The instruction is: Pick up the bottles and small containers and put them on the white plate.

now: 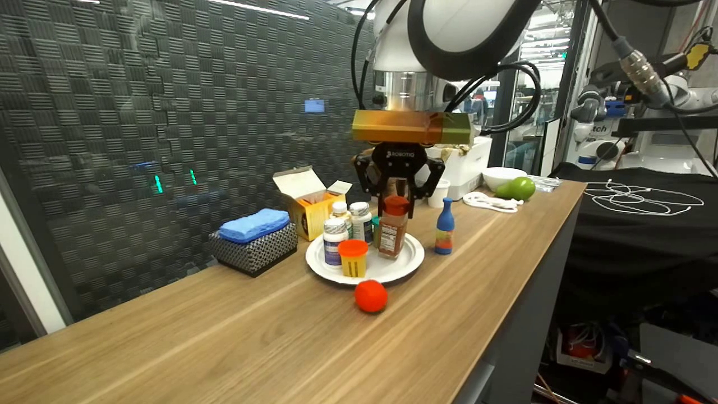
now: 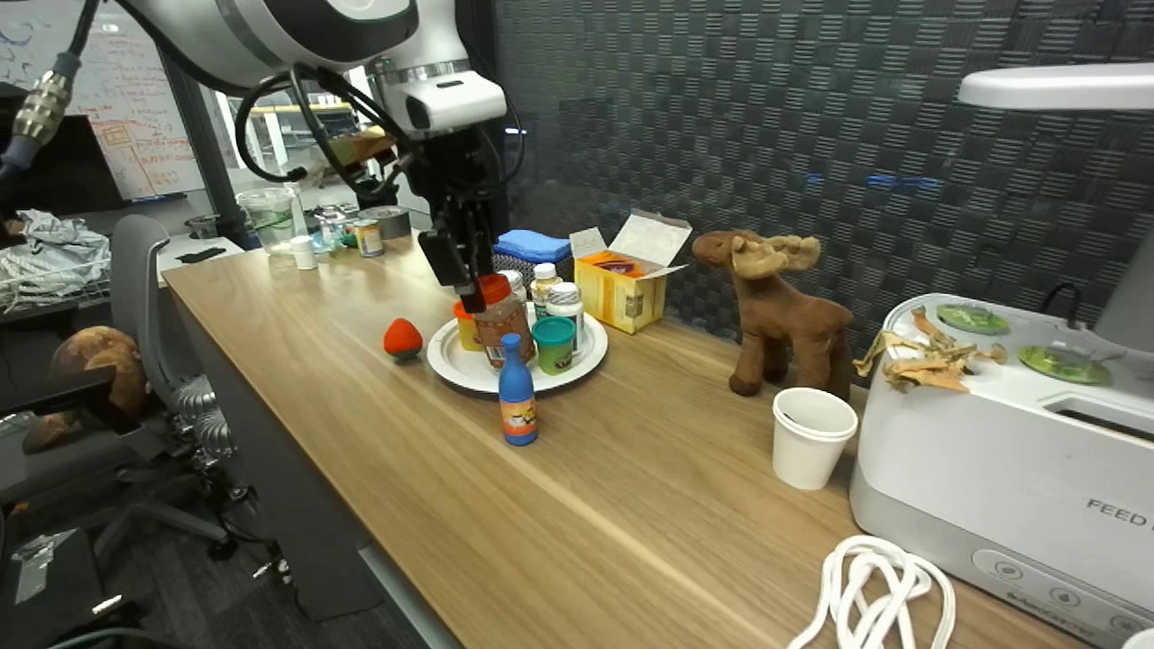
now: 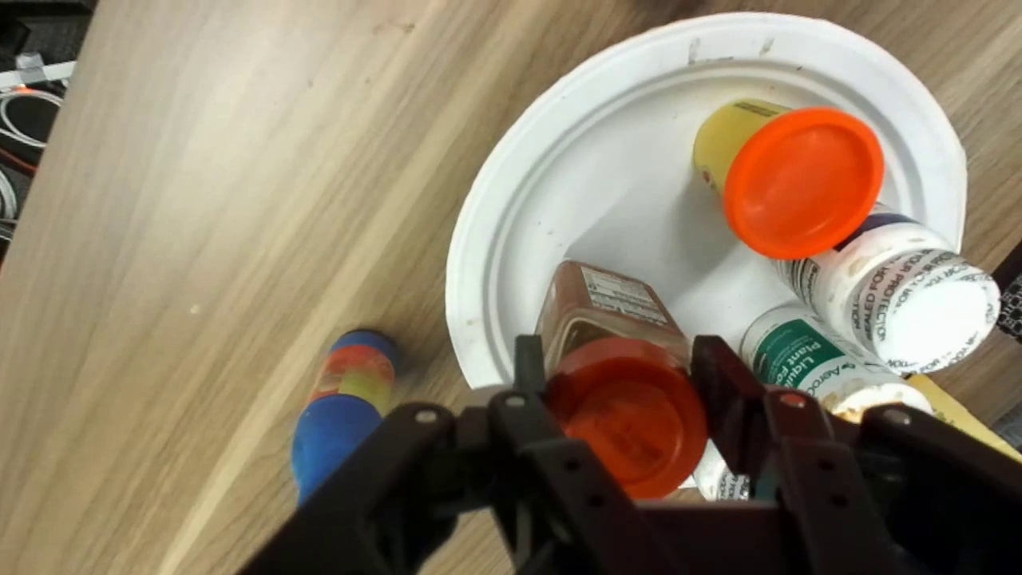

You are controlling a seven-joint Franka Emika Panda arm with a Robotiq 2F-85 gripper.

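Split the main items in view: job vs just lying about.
Job: white plate; red-lidded spice jar, held in the pincer; orange-lidded tub; green tub; three white bottles; blue bottle, standing beside the plate.
Lying about: yellow box; patterned box; toy moose; white cups; white cord; white bowl; green fruit.
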